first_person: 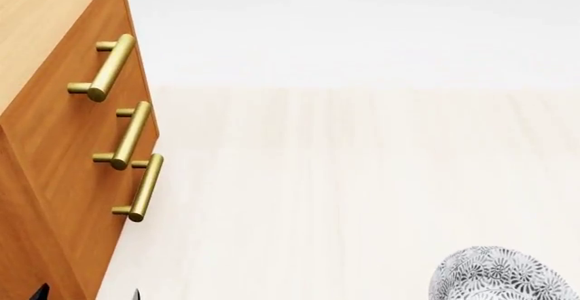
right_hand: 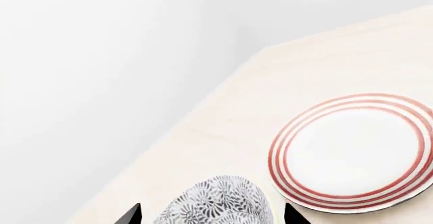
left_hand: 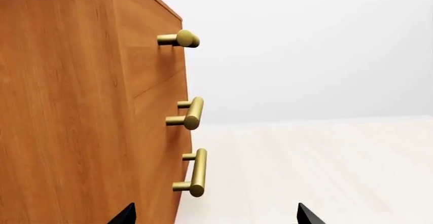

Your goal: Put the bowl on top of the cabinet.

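A: Bowl (first_person: 501,275) first. Where is it?

B: Low at the right of the head view, cut off by the frame edge, sitting on the pale tabletop (first_person: 344,178). Grey floral pattern all over the outside. Well apart from the cabinet (first_person: 54,137).

A: And from the right wrist camera?

B: Same bowl (right_hand: 218,202), lying between the two dark tips of the right claw (right_hand: 212,215). Tips spread to either side of it. Whether they touch its wall, I cannot tell; only the very ends show.

A: Anything beside it?

B: A flat white plate with red rings (right_hand: 352,153), near the bowl, a narrow strip of tabletop showing between them.

A: Cabinet?

B: Orange-brown, lighter top, at the left of the head view. Three brass bar handles (first_person: 132,134) in a row down its front. The bowl is not on top of it.

A: Left claw (left_hand: 215,215)?

B: Spread, nothing between the tips. In its wrist view one tip overlaps the cabinet (left_hand: 74,112) front, the other sits over bare tabletop. Touching the wood or not, can't say.
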You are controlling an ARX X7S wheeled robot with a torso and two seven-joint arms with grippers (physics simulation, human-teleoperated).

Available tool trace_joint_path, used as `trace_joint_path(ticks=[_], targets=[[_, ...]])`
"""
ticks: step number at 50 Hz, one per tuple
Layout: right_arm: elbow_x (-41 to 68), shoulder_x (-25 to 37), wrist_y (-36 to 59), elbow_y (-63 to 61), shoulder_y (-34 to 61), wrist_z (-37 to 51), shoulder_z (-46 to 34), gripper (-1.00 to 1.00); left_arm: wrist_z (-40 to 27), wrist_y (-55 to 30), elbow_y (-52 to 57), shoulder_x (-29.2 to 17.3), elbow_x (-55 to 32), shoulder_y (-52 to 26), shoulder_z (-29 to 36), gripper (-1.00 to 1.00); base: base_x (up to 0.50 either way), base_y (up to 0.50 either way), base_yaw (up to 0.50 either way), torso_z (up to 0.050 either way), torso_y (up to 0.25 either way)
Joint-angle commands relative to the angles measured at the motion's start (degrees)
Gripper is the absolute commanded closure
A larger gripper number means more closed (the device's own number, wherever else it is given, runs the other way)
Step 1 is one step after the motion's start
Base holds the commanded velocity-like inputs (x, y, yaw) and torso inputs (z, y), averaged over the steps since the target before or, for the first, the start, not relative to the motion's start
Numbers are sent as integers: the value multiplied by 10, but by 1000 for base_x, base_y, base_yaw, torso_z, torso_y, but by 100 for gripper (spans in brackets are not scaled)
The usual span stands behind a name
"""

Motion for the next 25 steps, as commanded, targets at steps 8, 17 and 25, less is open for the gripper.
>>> trace_joint_path(ticks=[8, 17, 25], targets=[[28, 7, 15, 6, 7, 3, -1, -100, -3, 0, 0, -3, -2, -2, 3, -100, 0, 0, 0, 0, 0], [33, 9, 16, 8, 8, 4, -2, -100, -4, 1, 0, -4, -2, -2, 4, -100, 0, 0, 0, 0, 0], [40, 10, 19, 11, 10, 7, -1, -100, -6, 2, 0, -5, -3, -2, 5, -100, 0, 0, 0, 0, 0]])
